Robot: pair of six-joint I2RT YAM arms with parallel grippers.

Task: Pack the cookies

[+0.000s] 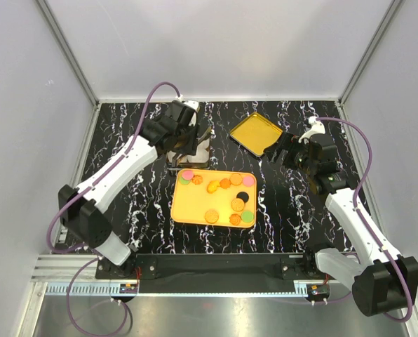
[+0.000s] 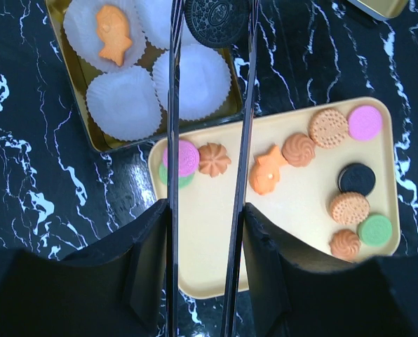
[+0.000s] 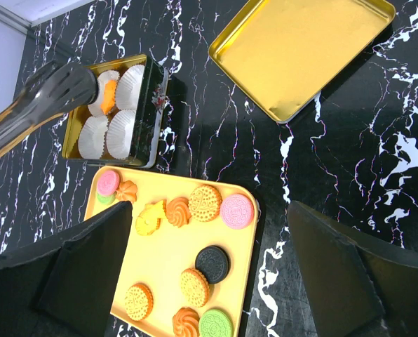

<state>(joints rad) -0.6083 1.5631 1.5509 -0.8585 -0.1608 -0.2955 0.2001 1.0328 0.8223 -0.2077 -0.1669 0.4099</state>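
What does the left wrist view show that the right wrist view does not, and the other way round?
Only the left wrist view clearly shows the dark sandwich cookie pinched at the tips of the tongs, over the tin. Only the right wrist view shows most of the gold lid; the left wrist view catches just a corner. Both show the yellow tray of cookies, the tin's four paper cups and the orange fish cookie in one cup.
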